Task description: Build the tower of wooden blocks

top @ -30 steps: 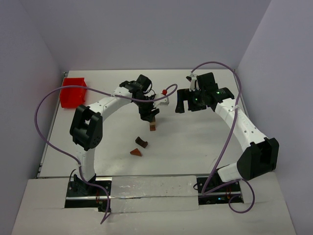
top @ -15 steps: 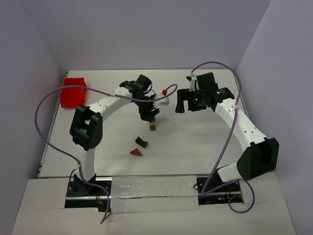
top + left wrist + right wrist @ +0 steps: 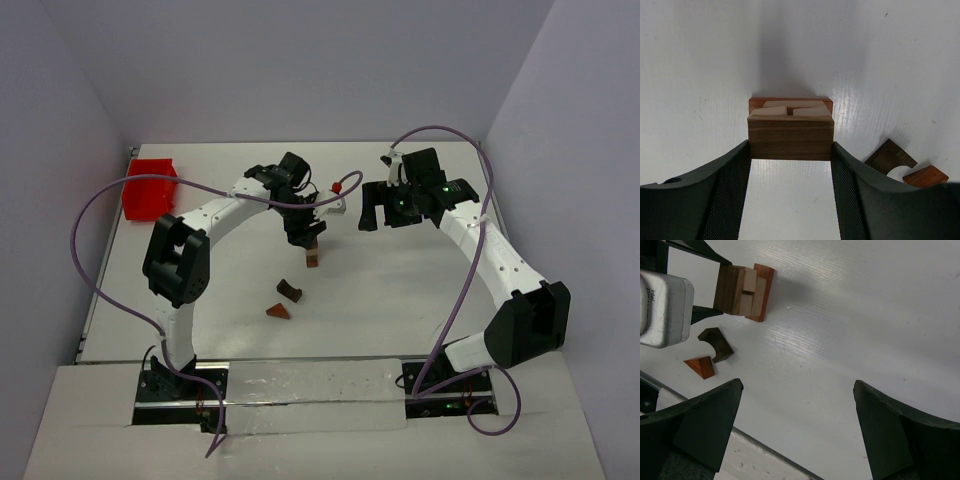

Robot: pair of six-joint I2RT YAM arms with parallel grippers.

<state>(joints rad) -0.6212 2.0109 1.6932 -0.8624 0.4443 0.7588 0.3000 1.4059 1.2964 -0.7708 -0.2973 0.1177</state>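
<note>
The wood block tower (image 3: 314, 256) stands mid-table: a reddish-brown base (image 3: 756, 104), three tan blocks (image 3: 790, 111) and a dark brown block (image 3: 790, 142) on top. My left gripper (image 3: 310, 240) is right over it. In the left wrist view the gripper (image 3: 790, 148) is shut on the dark brown block, one finger on each side. The tower also shows in the right wrist view (image 3: 745, 292). My right gripper (image 3: 375, 215) hangs to the tower's right; in its own view the gripper (image 3: 797, 390) is open and empty over bare table.
A dark arch block (image 3: 290, 291) and a reddish triangular wedge (image 3: 278, 311) lie loose in front of the tower; both also show in the right wrist view, arch (image 3: 715, 344) and wedge (image 3: 700, 366). A red plastic tray (image 3: 150, 188) sits at the far left.
</note>
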